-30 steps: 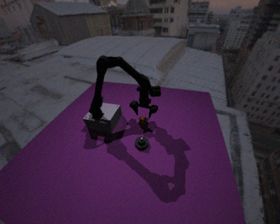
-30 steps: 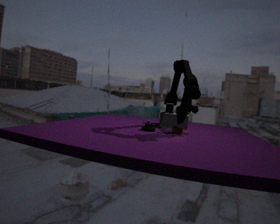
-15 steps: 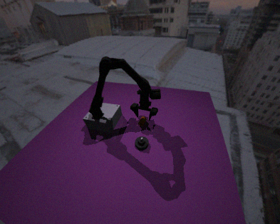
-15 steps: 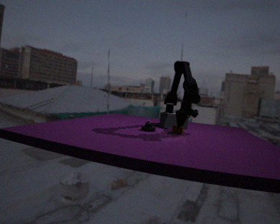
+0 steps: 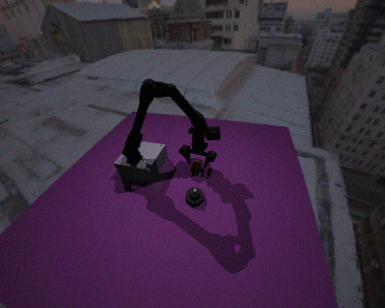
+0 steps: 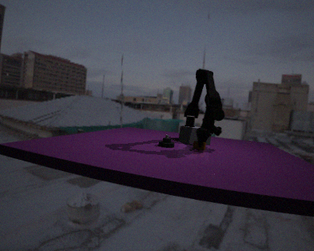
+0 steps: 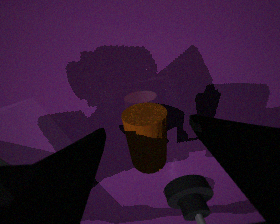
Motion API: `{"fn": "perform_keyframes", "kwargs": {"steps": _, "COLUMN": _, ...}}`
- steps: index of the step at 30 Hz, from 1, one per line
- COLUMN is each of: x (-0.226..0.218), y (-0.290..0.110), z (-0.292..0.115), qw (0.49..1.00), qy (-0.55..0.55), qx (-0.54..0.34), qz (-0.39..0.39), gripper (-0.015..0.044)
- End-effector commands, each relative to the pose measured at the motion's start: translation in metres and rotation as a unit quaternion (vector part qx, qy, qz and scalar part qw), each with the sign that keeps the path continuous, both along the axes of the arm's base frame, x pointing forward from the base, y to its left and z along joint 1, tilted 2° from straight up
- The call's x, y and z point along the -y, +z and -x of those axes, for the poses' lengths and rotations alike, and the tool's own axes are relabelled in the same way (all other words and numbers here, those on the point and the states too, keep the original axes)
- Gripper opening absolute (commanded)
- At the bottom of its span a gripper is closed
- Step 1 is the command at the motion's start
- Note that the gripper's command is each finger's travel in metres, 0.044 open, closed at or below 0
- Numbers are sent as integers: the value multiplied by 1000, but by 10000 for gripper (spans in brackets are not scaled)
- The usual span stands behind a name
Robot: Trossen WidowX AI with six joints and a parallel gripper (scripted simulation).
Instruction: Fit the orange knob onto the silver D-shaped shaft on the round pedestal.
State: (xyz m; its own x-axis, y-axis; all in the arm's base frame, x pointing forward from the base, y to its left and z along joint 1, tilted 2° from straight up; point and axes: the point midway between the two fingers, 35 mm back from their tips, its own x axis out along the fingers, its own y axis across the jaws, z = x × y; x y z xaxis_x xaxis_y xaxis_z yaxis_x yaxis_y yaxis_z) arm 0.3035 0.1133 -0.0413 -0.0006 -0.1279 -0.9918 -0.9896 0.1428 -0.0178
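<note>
The orange knob [image 7: 145, 137] [image 5: 195, 168] [image 6: 196, 146] lies on its side on the purple mat, a short cylinder with a flat end. My gripper [image 7: 147, 125] [image 5: 197, 158] is open, with one dark finger on each side of the knob and a gap to both. The fingers hang low around the knob. The round dark pedestal [image 5: 195, 197] [image 6: 165, 142] [image 7: 188, 193] with the silver shaft [image 7: 199, 218] stands on the mat a short way in front of the knob. The knob's hole is hidden in the end turned away from my wrist camera.
The arm's grey base block [image 5: 143, 162] [image 6: 188, 135] stands on the purple mat [image 5: 110, 245] [image 6: 109, 160] to the left of the knob. The mat's edges drop off to the rooftop scene around.
</note>
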Motion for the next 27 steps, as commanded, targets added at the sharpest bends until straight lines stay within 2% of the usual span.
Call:
{"fn": "perform_keyframes", "kwargs": {"steps": 1, "x": 2, "y": -5, "z": 2, "qw": 1000, "qy": -3, "qx": -5, "qz": 5, "gripper": 361}}
{"fn": "perform_keyframes", "kwargs": {"steps": 6, "x": 2, "y": -5, "z": 2, "qw": 1000, "qy": -3, "qx": -5, "qz": 5, "gripper": 240}}
{"fn": "perform_keyframes", "kwargs": {"steps": 17, "x": 2, "y": -5, "z": 2, "qw": 1000, "qy": -3, "qx": -5, "qz": 5, "gripper": 240}}
{"fn": "perform_keyframes", "kwargs": {"steps": 27, "x": 2, "y": -5, "z": 2, "qw": 1000, "qy": -3, "qx": -5, "qz": 5, "gripper": 179}}
